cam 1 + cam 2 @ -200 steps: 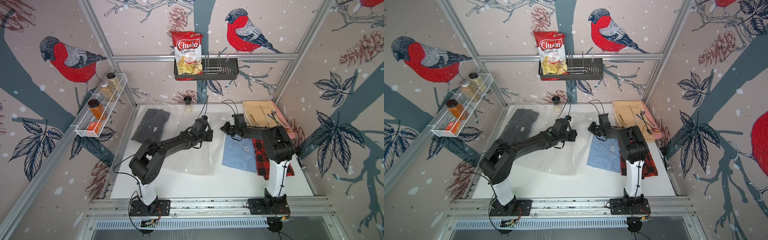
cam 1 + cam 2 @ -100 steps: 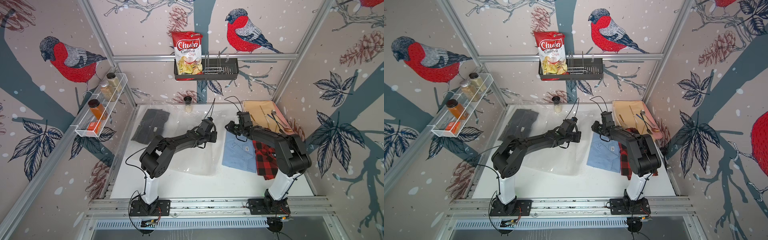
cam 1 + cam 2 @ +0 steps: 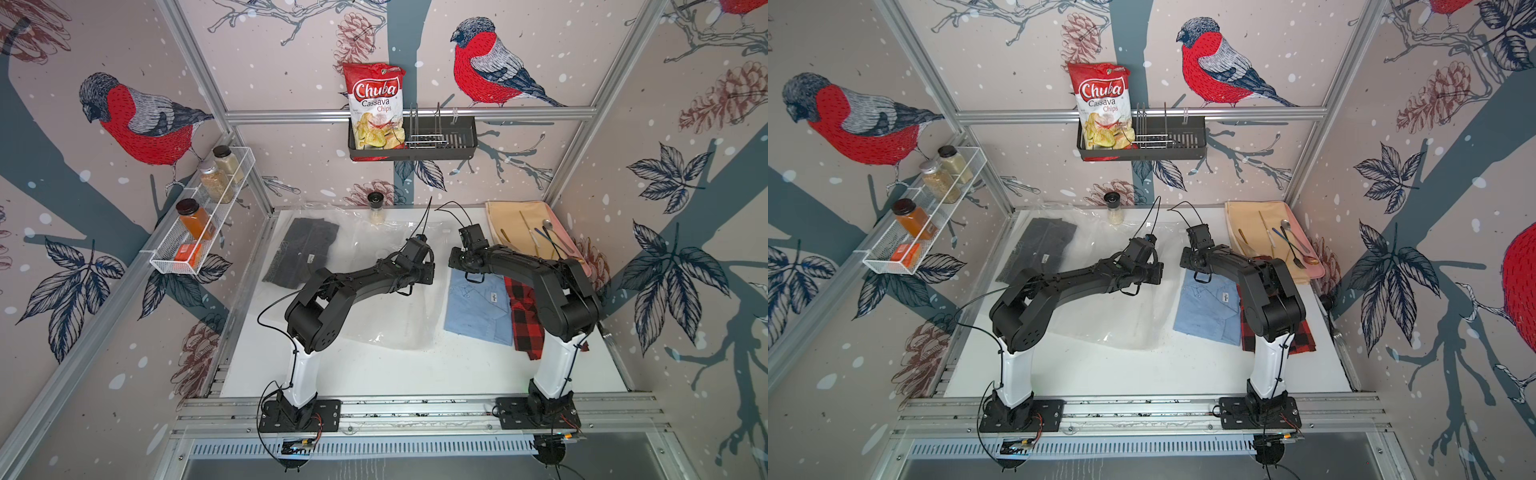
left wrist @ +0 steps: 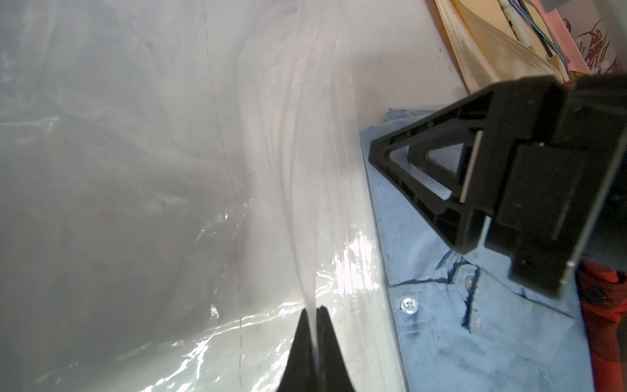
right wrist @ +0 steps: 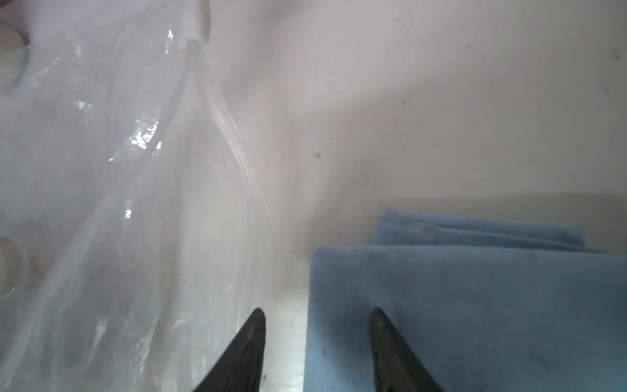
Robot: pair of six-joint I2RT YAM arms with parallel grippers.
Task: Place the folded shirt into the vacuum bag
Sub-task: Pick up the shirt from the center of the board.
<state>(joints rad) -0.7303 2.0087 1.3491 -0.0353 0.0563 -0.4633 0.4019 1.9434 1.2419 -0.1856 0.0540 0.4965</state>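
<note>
The vacuum bag (image 3: 386, 316) (image 3: 1108, 320) lies clear and crinkly across the middle of the white table. My left gripper (image 4: 316, 309) (image 3: 428, 270) is shut on a raised fold of its film near the edge facing the shirts. A round white cap (image 5: 10, 264) shows on the bag. The folded blue shirt (image 3: 478, 307) (image 3: 1208, 311) (image 4: 475, 339) lies just right of the bag. My right gripper (image 5: 318, 310) (image 3: 455, 264) hovers open over its collar end, one finger over the shirt (image 5: 475, 305) and one over bare table. It holds nothing.
A red plaid shirt (image 3: 525, 316) lies partly under the blue one. A dark folded shirt (image 3: 303, 253) sits at the back left by the bag. A tan mat with cutlery (image 3: 519, 224) fills the back right. A spice jar (image 3: 376, 205) stands at the back wall.
My right gripper has opened and now sits over the blue shirt's collar end. My left gripper has shifted slightly right, still pinching the bag film.
</note>
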